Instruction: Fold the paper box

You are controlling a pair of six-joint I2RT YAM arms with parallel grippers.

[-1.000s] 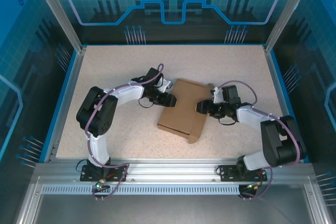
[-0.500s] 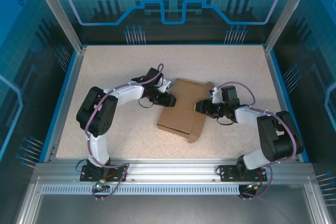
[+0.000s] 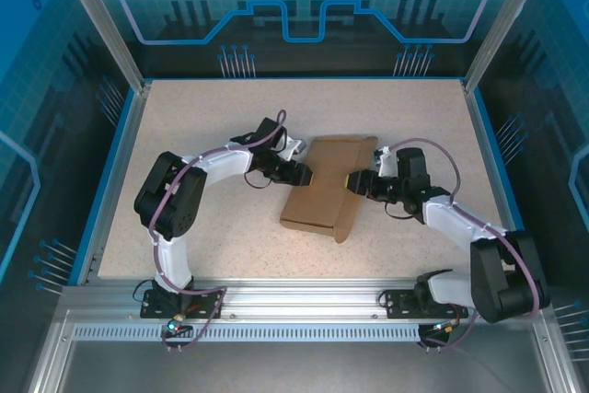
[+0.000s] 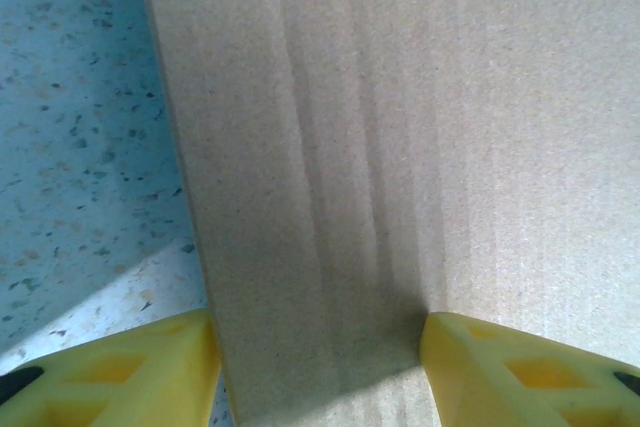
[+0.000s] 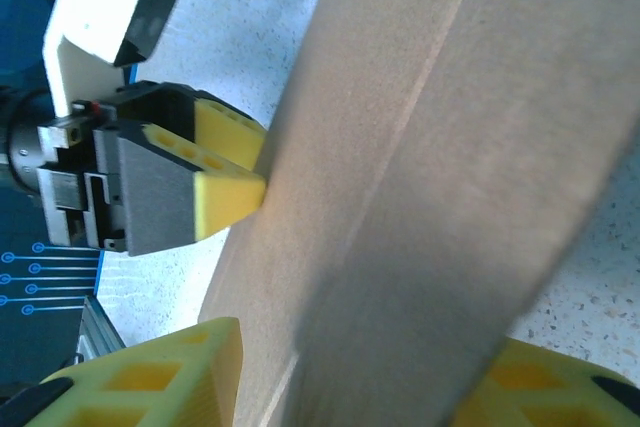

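Note:
The paper box [image 3: 324, 198] is a flat brown cardboard shape lying in the middle of the table, with one flap edge raised at its near right. My left gripper [image 3: 304, 175] holds its left edge; in the left wrist view a cardboard panel [image 4: 400, 147] fills the gap of that gripper [image 4: 315, 342], touching both yellow fingers. My right gripper [image 3: 352, 181] is at the box's right edge. In the right wrist view the box [image 5: 430, 147] spans that gripper [image 5: 370, 367] from finger to finger, and the left gripper's fingertip [image 5: 225, 197] presses the far side.
The speckled table [image 3: 202, 126] is bounded by a blue rim and aluminium posts [image 3: 133, 89]. Both arms reach inward from the near edge, elbows out to the sides. Bare table surface lies behind and in front of the box.
My right gripper has narrowed onto the box's right edge, and its arm has swung outward to the right. The box has shifted a little to the right. The left gripper has held still.

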